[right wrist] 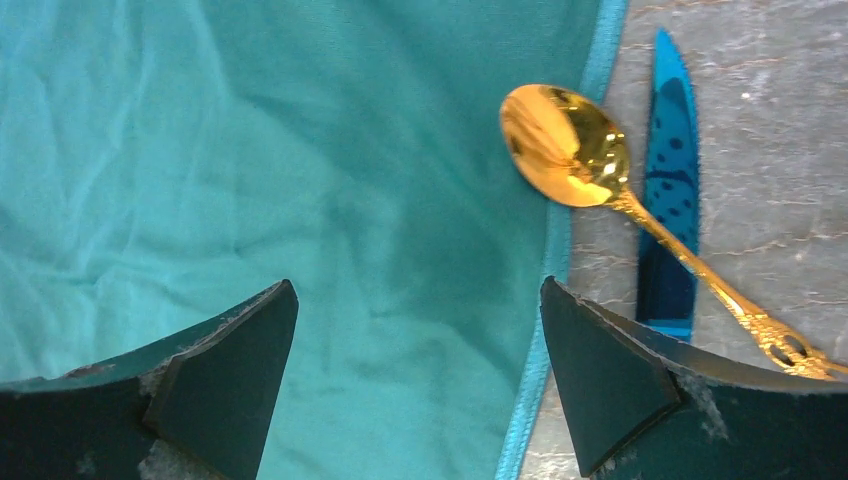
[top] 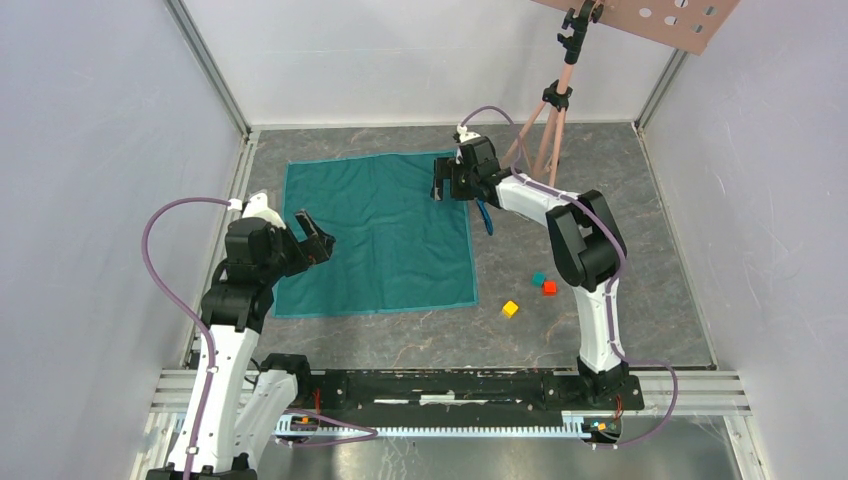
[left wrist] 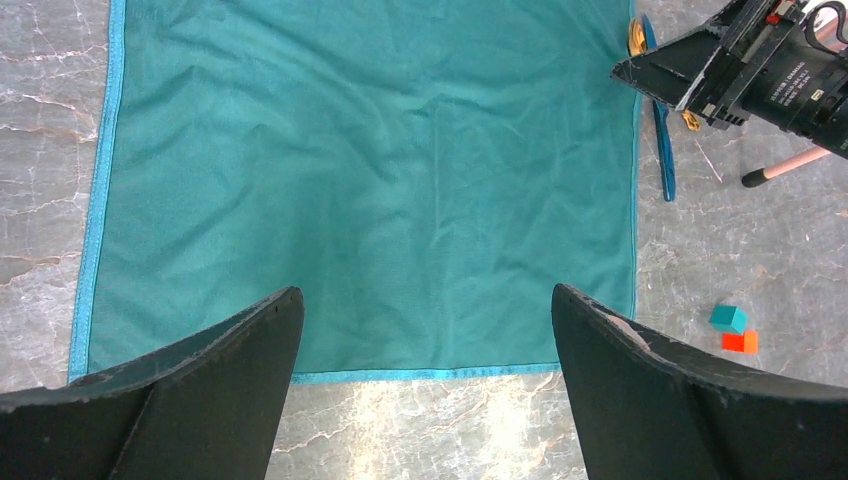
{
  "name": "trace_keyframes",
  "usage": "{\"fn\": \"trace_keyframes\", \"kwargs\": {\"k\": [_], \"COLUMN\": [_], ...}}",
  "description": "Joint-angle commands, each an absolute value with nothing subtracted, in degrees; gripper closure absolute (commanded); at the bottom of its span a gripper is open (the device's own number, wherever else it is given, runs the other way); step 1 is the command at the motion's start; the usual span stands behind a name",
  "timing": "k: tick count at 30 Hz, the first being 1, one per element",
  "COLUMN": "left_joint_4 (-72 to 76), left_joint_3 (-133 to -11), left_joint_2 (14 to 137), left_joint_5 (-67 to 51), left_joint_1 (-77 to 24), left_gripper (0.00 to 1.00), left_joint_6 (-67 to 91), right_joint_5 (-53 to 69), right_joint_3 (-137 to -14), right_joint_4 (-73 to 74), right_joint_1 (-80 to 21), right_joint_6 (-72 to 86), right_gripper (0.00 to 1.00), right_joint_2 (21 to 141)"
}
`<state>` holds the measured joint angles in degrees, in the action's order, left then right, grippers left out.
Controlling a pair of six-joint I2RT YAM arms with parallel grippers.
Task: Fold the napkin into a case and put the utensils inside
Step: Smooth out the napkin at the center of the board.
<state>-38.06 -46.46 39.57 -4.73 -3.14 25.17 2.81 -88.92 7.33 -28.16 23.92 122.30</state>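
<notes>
Overhead, the napkin [top: 378, 232] lies flat and unfolded on the tabletop [top: 400, 335]; at the left wrist, the left fingers [left wrist: 200, 400] gape empty over one hem; at the right wrist, the right fingers [right wrist: 610, 390] stand released above another edge, where the gold spoon [right wrist: 565, 145] crosses the blue knife [right wrist: 670, 190].

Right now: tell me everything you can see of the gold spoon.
The gold spoon looks like polished metal, shiny enough to mirror its surroundings. It has an oval bowl, a thin neck and an ornate handle end. It lies flat at the right edge of the napkin, with its bowl resting over the hem. The handle angles away across the blue knife, apparently touching it. Nothing grips it: the right gripper hangs close by, fingers open.
</notes>
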Motion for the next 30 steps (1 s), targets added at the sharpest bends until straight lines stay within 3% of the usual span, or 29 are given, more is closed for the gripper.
{"fn": "trace_keyframes", "kwargs": {"k": [1, 23, 30], "left_joint_4": [-37.33, -37.39, -37.26], "left_joint_3": [-46.30, -46.25, -46.17], "left_joint_2": [39.71, 39.95, 40.12], "left_joint_5": [-3.69, -3.19, -3.33], "left_joint_1": [-3.24, -3.18, -3.19], "left_gripper": [0.00, 0.00, 0.00], "left_joint_6": [21.71, 21.80, 21.88], "right_joint_5": [2.98, 4.32, 10.57], "right_joint_3": [-91.66, -95.69, -96.92], "right_joint_4": [5.75, -3.43, -2.20], "right_joint_1": [-26.55, -19.17, -20.26], "right_joint_6": [24.26, 34.05, 28.78], "right_gripper": [0.02, 0.02, 0.02], "right_joint_2": [124.21, 132.83, 129.47]}}
